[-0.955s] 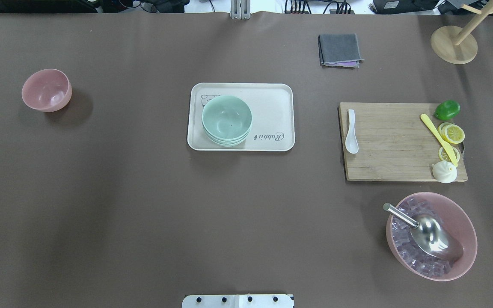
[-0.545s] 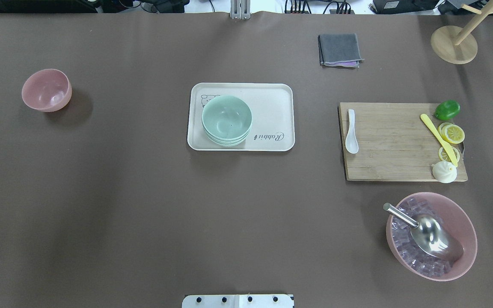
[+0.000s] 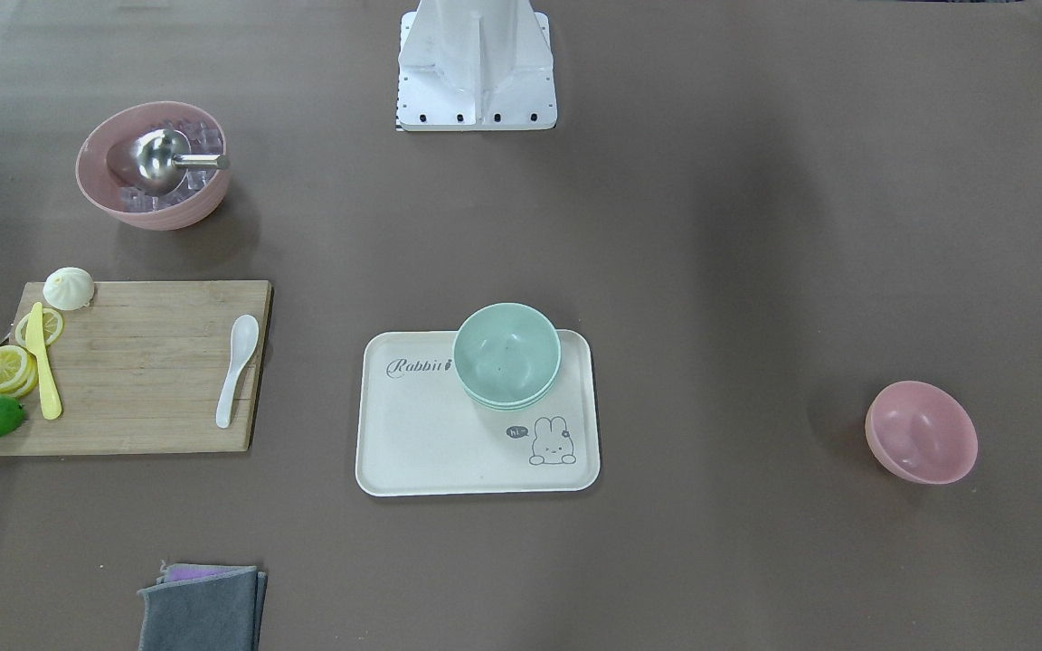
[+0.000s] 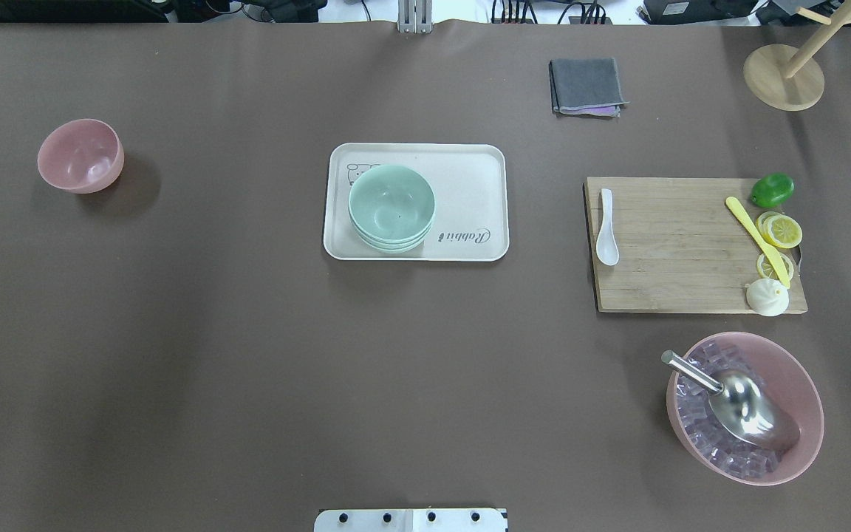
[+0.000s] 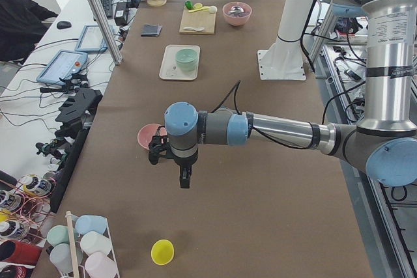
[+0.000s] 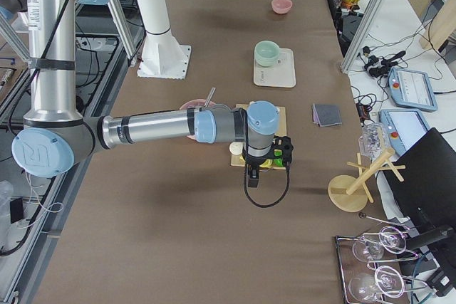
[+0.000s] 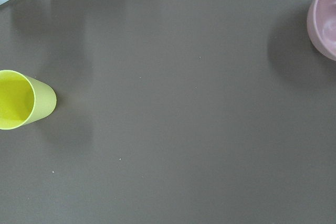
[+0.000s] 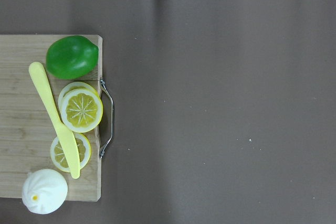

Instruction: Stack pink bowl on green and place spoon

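Stage: start; nothing stacked, nothing placed.
Done: none of the task, judging by the layout.
Left to do: lift pink bowl, nest it in the green stack, then fetch spoon and place it, presumably in the top bowl.
Pink bowl (image 4: pixel 80 155): upright on bare table, far on the robot's left, well apart from tray (image 4: pixel 470 170).
Green bowls (image 4: pixel 391 207): nested stack on the tray, toward its left end in the overhead view; seemingly three, by the rims.
Spoon (image 4: pixel 606 226): one, white, flat on the board (image 4: pixel 677 251) along its left edge, untouched.
Left gripper (image 5: pixel 184 179): hanging above the table near the pink bowl, holding nothing visible; fingers apart or together, cannot tell from the side view.
Right gripper (image 6: pixel 251 174): above the board's far end, near the lime (image 8: pixel 71 56); fingers likewise impossible to judge.
Other counts: one large pink bowl (image 4: pixel 802 391) of ice with one metal scoop (image 4: pixel 747 410); one yellow knife (image 8: pixel 52 114); one bun (image 8: pixel 44 191); lemon slices (image 8: pixel 81 109), at least two; one folded cloth (image 4: pixel 588 85); one yellow cup (image 7: pixel 21 100).
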You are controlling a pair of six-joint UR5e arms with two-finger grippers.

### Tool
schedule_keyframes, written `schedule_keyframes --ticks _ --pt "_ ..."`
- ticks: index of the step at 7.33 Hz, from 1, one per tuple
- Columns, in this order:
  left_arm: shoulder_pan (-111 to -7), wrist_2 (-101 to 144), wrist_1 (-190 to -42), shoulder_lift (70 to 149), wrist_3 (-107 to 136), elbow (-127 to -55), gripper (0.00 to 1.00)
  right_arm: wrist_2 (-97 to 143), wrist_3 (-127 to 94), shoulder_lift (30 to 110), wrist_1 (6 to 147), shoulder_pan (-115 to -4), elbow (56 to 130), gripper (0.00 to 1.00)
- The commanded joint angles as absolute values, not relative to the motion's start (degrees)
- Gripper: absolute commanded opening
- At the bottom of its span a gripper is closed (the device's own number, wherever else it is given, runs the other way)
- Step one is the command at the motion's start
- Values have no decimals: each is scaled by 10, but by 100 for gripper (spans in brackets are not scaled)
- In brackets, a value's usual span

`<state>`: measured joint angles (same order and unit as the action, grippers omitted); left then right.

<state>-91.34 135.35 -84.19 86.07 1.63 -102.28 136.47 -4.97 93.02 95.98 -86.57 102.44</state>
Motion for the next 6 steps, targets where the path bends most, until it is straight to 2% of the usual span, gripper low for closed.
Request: schedule_keyframes --ticks 1,6 --pt "-913 1355 -842 866 18 -1023 98 1366 -50 929 960 -866 1025 100" --pt "-910 1351 -842 867 17 -1024 98 1365 -49 928 960 -866 1027 100"
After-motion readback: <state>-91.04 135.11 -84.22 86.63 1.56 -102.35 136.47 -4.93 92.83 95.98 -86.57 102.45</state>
